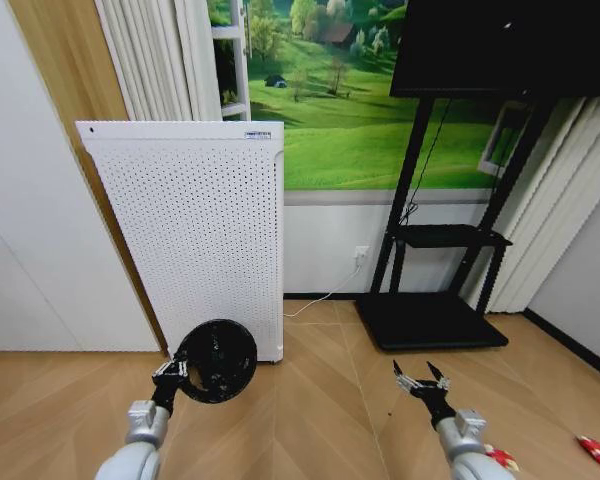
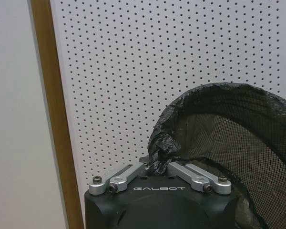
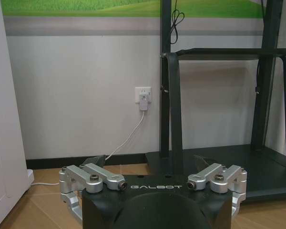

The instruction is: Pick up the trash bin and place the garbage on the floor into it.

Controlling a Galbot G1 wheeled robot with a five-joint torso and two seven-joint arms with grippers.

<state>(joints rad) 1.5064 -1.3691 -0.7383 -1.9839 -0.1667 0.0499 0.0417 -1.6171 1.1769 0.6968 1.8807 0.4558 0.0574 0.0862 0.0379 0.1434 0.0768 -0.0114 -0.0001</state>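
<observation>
The floor [image 1: 310,400], tan chevron parquet, fills the lower part of the head view, and a white perforated panel [image 1: 195,230] stands on it at centre left, leaning against the wall beside a wood-edged white surface. To the right, a black stand [image 1: 435,240] with a shelf and a flat base rises under a dark screen [image 1: 505,45] in the upper right corner, in front of a green meadow mural [image 1: 330,110]. A white cable [image 3: 126,138] runs from a wall socket [image 3: 143,95] down toward the floor between panel and stand. The trash bin [image 1: 216,360] sits at lower left of the head view, lifted off the floor and tipped so its round mouth faces the camera; in the left wrist view its mesh wall and black liner bag [image 2: 167,143] occupy the right half of the frame. The left gripper [image 1: 170,378] has its jaws closed on the bin's rim, pinching the bunched liner. The right gripper [image 1: 422,380] hovers at lower right of the head view above bare floor, jaws spread wide and holding nothing. Two red-and-white wrappers lie on the floor at the lower right corner, one [image 1: 597,452] near the frame's edge and one [image 1: 500,459] just beside the right arm, both well apart from the bin
</observation>
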